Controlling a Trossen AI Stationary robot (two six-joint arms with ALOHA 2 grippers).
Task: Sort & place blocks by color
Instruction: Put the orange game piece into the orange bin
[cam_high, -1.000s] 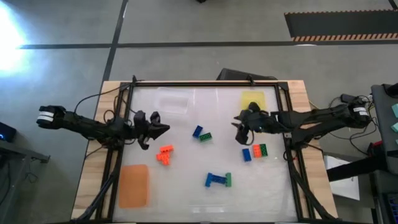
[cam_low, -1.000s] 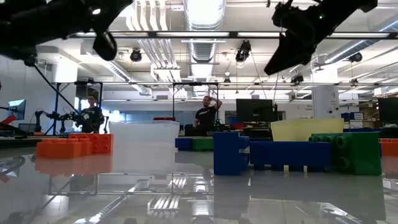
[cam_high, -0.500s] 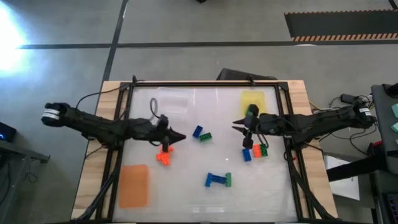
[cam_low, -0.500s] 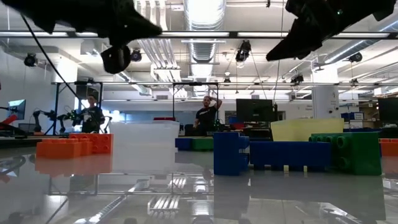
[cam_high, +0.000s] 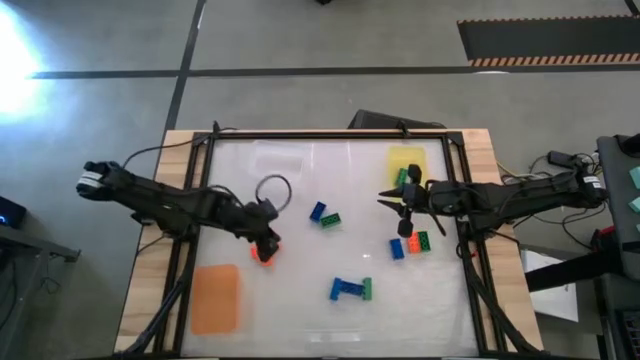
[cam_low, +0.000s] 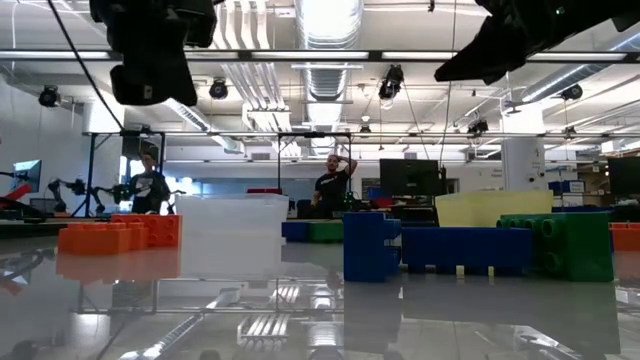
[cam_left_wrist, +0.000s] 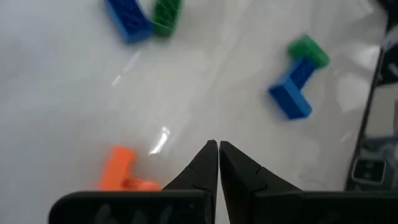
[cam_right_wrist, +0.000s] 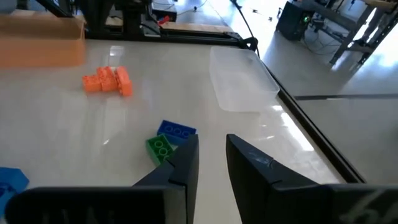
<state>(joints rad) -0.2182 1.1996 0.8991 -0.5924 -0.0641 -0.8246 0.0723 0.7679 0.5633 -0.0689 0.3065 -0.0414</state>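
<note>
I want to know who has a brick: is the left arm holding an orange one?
No, the left gripper is shut and empty above the orange bricks.

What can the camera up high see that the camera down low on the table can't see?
Only the high view shows the orange bin, the wooden table edge, and the shut left gripper right over the small orange studded bricks.

Only the low view shows the room behind, with two people far off.

Both show the clear plastic bin, the pale yellow bin, and the L-shaped blue and green bricks.
</note>
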